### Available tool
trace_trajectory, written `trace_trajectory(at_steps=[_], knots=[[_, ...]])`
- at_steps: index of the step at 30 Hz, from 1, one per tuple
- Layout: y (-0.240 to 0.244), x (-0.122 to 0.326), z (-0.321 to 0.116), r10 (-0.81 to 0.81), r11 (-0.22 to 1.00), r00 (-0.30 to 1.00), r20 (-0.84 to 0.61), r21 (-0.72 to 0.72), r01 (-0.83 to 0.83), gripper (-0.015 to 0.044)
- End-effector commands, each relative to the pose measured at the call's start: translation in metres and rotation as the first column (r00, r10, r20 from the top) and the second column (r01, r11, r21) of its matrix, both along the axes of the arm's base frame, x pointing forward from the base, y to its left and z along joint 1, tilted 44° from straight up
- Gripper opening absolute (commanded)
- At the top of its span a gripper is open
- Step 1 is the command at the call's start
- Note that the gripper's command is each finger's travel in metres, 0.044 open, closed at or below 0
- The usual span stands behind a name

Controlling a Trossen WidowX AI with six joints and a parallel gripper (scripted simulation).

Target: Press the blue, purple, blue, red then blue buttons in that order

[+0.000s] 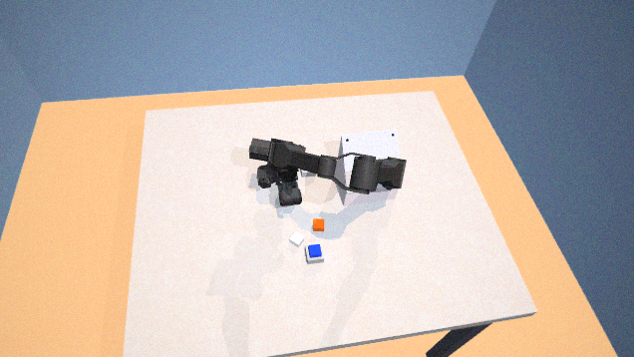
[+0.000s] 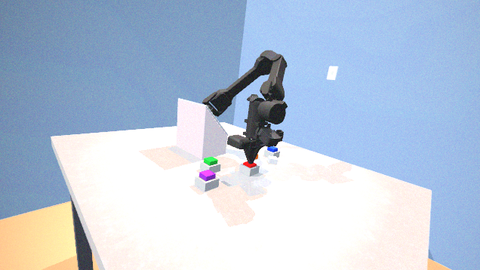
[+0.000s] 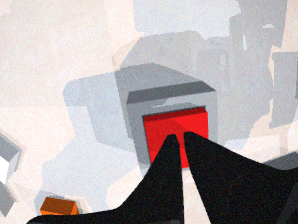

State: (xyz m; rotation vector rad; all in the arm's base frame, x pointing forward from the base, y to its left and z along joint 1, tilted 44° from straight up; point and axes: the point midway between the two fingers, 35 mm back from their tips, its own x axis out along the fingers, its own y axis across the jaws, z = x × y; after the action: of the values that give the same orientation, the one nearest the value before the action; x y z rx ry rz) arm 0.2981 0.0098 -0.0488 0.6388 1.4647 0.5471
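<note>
My gripper (image 2: pixel 250 162) (image 3: pixel 179 140) is shut and empty, pointing down. Its fingertips are on the red button (image 2: pixel 247 164) (image 3: pixel 197 122), whose cap sits low in its grey base, lower than the other caps. In the top view the arm hides the red button and the fingertips. The blue button (image 1: pixel 314 250) (image 2: pixel 272 149) stands apart, its cap raised. The purple button (image 2: pixel 207 175) stands at the front left in the exterior view, its cap raised; the arm hides it in the top view.
A green button (image 2: pixel 210 161) stands behind the purple one. An orange block (image 1: pixel 318 224) (image 2: pixel 256 157) (image 3: pixel 59 206) and a white block (image 1: pixel 296 238) (image 2: pixel 272 161) (image 3: pixel 2 168) lie between the red and blue buttons. A white slanted box (image 1: pixel 369 145) (image 2: pixel 190 128) stands by the arm's base.
</note>
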Motion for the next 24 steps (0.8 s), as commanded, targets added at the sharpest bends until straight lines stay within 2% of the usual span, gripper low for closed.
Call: trace_trajectory(at_steps=[1,6,10,15,20,24], knots=[[0.002,-0.002,-0.001,0.002,1.000,1.000,-0.010,0.004,-0.002,0.0020],[0.002,-0.002,-0.001,0.002,1.000,1.000,-0.010,0.004,-0.002,0.0020],[-0.020,-0.002,0.021,0.002,1.000,1.000,-0.009,0.003,-0.002,0.0020],[-0.024,-0.003,0.025,0.002,1.000,1.000,-0.010,0.003,-0.002,0.0020],[-0.063,-0.004,0.066,0.002,1.000,1.000,-0.011,0.001,-0.002,0.0020],[-0.065,-0.005,0.068,0.002,1.000,1.000,-0.011,0.001,-0.002,0.0020]])
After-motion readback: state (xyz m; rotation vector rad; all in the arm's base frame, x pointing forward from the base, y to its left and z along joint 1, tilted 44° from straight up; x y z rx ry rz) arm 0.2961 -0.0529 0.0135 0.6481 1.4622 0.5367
